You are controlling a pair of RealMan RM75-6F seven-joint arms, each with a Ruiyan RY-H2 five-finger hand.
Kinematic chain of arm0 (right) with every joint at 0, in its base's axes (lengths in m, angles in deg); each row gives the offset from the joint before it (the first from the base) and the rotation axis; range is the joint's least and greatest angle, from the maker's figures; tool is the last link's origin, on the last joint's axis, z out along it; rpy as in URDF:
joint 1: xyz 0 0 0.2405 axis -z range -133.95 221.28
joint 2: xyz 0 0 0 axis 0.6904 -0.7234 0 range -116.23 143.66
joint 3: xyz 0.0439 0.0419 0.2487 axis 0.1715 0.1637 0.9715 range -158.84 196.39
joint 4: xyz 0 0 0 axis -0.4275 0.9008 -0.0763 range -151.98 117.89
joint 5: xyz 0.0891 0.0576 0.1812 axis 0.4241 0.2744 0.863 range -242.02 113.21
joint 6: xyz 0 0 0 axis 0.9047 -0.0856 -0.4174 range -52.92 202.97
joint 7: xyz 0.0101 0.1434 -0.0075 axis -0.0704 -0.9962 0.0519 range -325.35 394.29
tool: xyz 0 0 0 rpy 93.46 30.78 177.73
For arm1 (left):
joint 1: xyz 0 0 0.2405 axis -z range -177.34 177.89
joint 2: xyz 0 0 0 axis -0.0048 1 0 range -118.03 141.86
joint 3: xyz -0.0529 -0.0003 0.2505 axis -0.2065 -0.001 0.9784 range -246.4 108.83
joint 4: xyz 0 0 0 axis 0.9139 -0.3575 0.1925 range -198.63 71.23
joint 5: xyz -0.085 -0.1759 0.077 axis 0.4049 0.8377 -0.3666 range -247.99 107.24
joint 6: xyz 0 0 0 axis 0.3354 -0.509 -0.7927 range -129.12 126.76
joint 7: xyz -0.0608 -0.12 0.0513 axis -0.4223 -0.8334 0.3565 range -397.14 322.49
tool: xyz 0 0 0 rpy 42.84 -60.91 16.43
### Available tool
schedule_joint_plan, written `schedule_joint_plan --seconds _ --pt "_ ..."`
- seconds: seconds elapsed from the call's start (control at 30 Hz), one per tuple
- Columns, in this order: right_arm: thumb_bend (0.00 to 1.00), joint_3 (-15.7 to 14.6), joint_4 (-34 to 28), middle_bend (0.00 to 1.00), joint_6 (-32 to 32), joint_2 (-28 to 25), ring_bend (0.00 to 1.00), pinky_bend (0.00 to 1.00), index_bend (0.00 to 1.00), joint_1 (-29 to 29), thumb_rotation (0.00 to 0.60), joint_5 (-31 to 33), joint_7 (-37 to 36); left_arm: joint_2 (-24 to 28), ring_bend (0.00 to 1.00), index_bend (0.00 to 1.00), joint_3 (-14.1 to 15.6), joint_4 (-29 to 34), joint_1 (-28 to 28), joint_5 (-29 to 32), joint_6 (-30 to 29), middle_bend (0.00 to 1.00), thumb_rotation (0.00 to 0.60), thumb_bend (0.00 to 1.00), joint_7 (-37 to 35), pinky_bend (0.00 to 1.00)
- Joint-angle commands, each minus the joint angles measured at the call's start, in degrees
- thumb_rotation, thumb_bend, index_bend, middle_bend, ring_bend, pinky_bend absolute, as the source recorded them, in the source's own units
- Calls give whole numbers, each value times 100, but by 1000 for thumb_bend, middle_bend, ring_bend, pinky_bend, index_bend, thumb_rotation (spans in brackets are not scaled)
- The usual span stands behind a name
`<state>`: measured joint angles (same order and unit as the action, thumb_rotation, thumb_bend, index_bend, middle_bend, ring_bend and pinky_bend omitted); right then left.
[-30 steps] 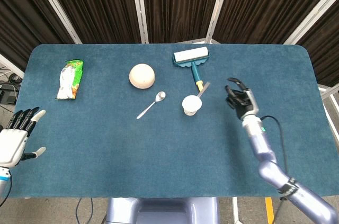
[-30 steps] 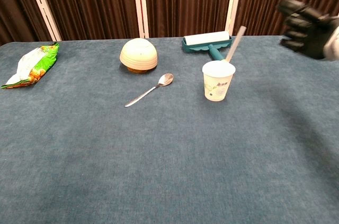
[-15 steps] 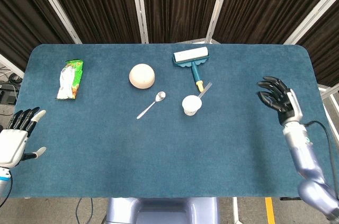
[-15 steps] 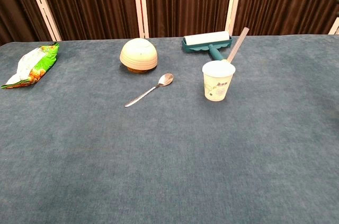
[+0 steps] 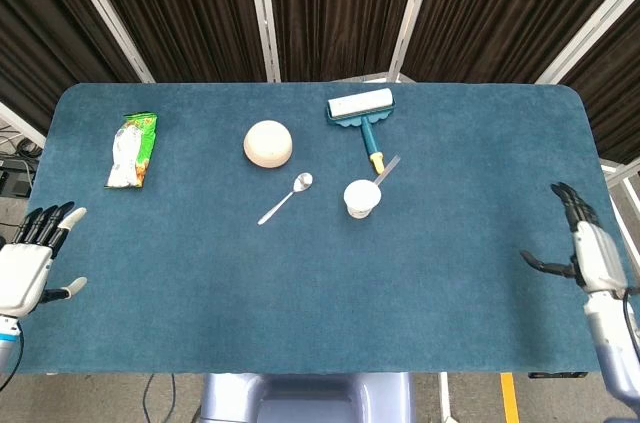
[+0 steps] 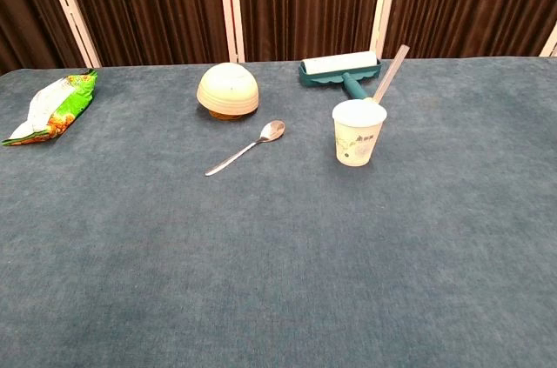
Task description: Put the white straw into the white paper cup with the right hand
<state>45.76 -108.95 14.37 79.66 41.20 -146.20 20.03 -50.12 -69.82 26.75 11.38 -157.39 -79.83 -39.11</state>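
Item: white straw (image 6: 389, 73), standing tilted in the white paper cup (image 6: 358, 132), top leaning to the far right. I judge placement done.

Change: my right hand (image 5: 592, 248) has withdrawn from beside the cup to the right tabletop (image 5: 450, 273) edge, fingers spread, holding nothing; it is out of the chest view.

Left hand (image 5: 28, 261): at the near left edge, fingers spread, empty.

Surroundings: lint roller (image 6: 340, 68) just behind the cup; metal spoon (image 6: 246, 148) and upturned bowl (image 6: 228, 90) to its left; green snack packet (image 6: 53, 105) far left. Nothing obstructs the cup.
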Motion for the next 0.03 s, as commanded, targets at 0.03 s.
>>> schedule_joint_plan --seconds 0.03 --pt "177 -439 402 0 -941 288 0 0 10 121 600 -428 901 5 0 14 8 -11 0 -19 -3 0 600 192 -34 0"
